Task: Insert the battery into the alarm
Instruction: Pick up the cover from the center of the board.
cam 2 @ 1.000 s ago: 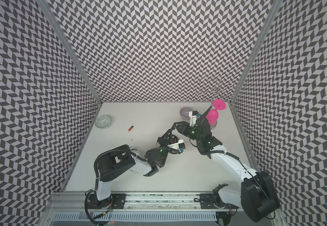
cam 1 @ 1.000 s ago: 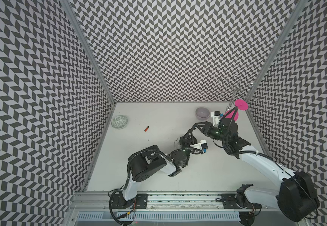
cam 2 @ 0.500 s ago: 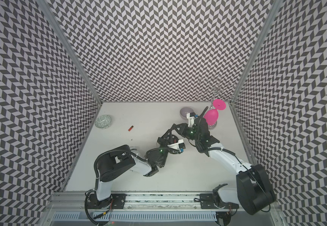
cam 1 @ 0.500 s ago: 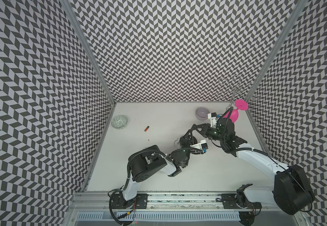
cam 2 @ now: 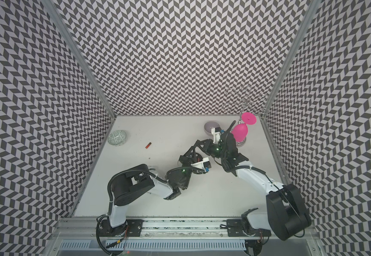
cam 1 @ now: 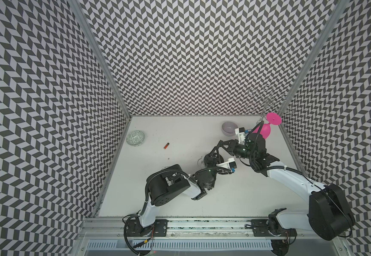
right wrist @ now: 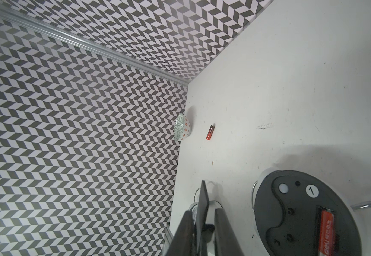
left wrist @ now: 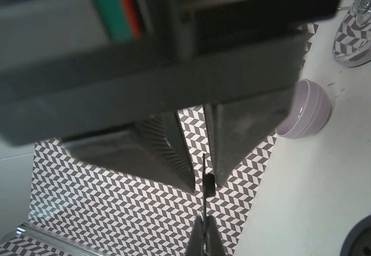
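Observation:
The alarm [right wrist: 291, 221] lies face down on the table, its round dark back up, with a red battery [right wrist: 325, 232] in its slot. In both top views the grippers hide most of it. A second red battery [cam 1: 166, 145] [cam 2: 148, 145] lies loose farther left. My left gripper [left wrist: 204, 223] [cam 1: 211, 158] is shut on a thin black battery cover [left wrist: 209, 184], seen edge-on. My right gripper [right wrist: 202, 215] [cam 1: 216, 150] straddles the cover's [right wrist: 203, 199] other end with narrow jaws. The tab touches one finger; a slim gap shows at the other.
A patterned bowl [cam 1: 135, 138] stands by the left wall. A lilac bowl [cam 1: 229, 128] stands at the back right. A pink glass [cam 1: 265, 130] hangs on a chrome rack [cam 1: 266, 104] behind my right arm. Chevron walls close three sides.
My right gripper has come down a little, and its jaws have narrowed round the cover. The left arm has stayed still.

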Motion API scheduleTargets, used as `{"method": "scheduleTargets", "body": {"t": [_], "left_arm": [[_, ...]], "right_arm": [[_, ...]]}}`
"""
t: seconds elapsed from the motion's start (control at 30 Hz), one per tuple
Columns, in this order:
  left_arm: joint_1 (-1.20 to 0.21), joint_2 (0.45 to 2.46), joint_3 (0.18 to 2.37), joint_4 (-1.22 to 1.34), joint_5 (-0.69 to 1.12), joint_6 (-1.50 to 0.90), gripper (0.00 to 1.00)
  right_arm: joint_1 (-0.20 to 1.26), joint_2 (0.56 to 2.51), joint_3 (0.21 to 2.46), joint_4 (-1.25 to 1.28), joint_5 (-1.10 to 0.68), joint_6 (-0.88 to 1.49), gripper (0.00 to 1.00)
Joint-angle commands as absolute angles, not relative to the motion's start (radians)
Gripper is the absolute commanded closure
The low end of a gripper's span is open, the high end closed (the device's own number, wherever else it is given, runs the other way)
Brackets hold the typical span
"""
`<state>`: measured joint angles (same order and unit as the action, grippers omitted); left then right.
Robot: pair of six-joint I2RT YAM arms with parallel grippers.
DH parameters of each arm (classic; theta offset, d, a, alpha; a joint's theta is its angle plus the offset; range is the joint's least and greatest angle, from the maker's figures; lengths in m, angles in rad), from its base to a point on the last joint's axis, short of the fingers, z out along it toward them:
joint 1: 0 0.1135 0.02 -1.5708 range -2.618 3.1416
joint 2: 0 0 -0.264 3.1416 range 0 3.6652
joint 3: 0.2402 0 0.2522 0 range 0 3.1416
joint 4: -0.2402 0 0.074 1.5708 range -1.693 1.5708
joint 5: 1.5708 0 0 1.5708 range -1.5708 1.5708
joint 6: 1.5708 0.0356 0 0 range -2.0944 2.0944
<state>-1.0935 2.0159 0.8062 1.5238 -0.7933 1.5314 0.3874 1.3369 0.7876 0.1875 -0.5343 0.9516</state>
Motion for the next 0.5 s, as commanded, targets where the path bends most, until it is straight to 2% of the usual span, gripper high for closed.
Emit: {"method": "scheduleTargets", "body": {"t": [0.0,0.47], "left_arm": [[-1.101,2.032,0.831,1.850,-0.809,1.555,1.00],[-1.101,2.045,0.841,1.853,-0.818,1.575,1.00]], "right_arm": [[0.383,1.316,0.788,0.245,-0.557,0.966,0.78],[0.383,1.319,0.787,0.244,-0.557,0.971,0.92]]}}
